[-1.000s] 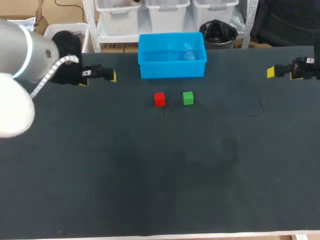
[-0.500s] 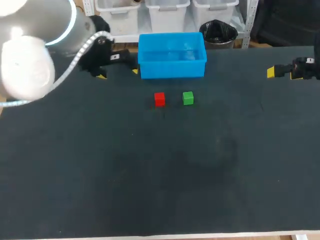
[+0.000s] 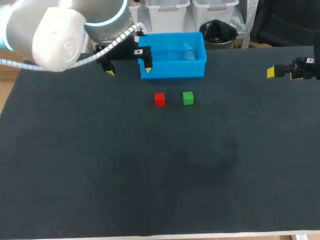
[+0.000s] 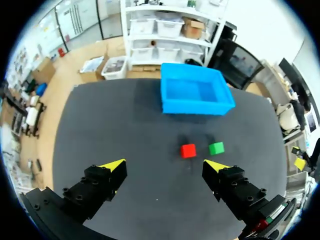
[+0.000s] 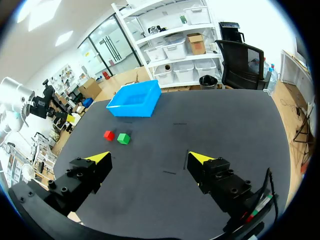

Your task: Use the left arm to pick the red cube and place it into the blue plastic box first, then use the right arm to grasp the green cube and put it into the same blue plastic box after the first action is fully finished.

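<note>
The left arm (image 3: 65, 30) covers the blue box's (image 3: 175, 57) left wall — the right arm (image 3: 306, 67) is cut off at the right edge.

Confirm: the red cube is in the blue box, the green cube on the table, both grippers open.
Wrong: the head view shows the red cube on the table beside the green cube, not in the blue box. The left gripper and right gripper are open.

Box (image 3: 172, 69) at the bench's (image 3: 150, 175) far side.
Left cube (image 3: 159, 99) and right cube (image 3: 188, 98) lie side by side, apart, near the box's front wall.
</note>
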You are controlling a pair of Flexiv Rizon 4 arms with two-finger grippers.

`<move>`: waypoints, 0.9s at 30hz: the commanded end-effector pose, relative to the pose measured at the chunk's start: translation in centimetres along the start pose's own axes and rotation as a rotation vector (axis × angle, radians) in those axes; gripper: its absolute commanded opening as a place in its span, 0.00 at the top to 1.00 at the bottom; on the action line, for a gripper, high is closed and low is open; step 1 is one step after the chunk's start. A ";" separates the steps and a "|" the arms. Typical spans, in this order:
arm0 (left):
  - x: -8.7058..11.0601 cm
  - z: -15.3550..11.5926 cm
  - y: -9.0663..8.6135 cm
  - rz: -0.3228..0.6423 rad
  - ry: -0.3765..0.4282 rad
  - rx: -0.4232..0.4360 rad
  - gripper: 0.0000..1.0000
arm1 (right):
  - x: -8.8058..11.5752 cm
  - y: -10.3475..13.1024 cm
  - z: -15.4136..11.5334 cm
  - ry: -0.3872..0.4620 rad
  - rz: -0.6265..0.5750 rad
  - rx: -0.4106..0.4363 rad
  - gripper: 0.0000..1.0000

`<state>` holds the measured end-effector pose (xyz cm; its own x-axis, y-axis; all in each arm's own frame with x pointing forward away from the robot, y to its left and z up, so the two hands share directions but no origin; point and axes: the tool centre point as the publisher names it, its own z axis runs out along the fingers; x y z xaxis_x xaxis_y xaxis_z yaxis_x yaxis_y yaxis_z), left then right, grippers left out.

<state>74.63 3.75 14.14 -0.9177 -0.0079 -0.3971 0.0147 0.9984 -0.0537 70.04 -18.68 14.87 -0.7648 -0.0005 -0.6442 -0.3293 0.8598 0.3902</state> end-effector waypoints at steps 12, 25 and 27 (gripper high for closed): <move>-0.2 0.0 -0.8 -0.018 0.013 -0.239 0.00 | 0.0 0.0 0.0 0.001 0.000 0.002 0.00; -0.9 1.1 -3.0 -0.073 0.075 -0.121 0.00 | 0.0 0.0 0.0 0.001 0.000 0.002 0.00; -1.0 1.3 -3.4 -0.075 0.072 -0.102 0.00 | 0.0 0.0 0.0 0.001 0.000 0.002 0.00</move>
<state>75.28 0.45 13.90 -0.9385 -0.0855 -0.3345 -0.0995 0.9947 0.0250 70.04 -18.68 14.87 -0.7648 -0.0005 -0.6442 -0.3293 0.8598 0.3902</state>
